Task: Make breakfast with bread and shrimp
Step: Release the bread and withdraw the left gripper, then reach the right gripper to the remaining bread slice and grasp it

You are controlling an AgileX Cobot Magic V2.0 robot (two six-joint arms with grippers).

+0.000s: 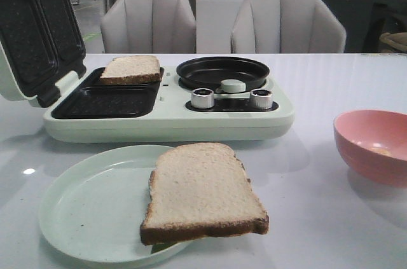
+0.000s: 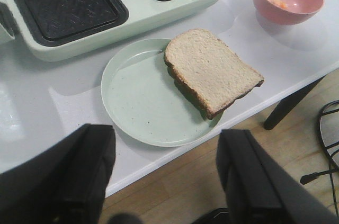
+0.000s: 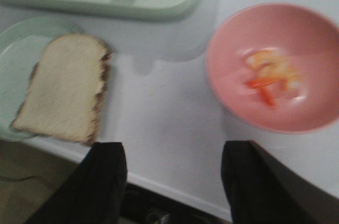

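One bread slice [image 1: 131, 69] is sitting in the breakfast maker's [image 1: 168, 116] back-left well, another [image 1: 202, 193] is overhanging the pale green plate's [image 1: 89, 208] right rim at the table's [image 1: 318, 218] front edge, and the shrimp [image 3: 270, 75] are lying in the pink bowl [image 1: 375, 145] near the right edge, while the left gripper [image 2: 167, 176] and right gripper [image 3: 174, 181] are hanging wide apart, empty, over that front edge.

a breakfast maker [image 1: 168, 116] is set at the back left of the table [image 1: 318, 218], with its lid [image 1: 35, 30] raised at the left. one slice of bread [image 1: 131, 69] is laid in the rear grill well, and a pan [image 1: 222, 73] is seated to the right of it. a plate [image 1: 95, 208] is placed in front, with a second bread slice [image 1: 202, 193] overhanging its right rim. a bowl [image 1: 375, 145] is placed well to the right, and the shrimp [image 3: 270, 75] is held in it.
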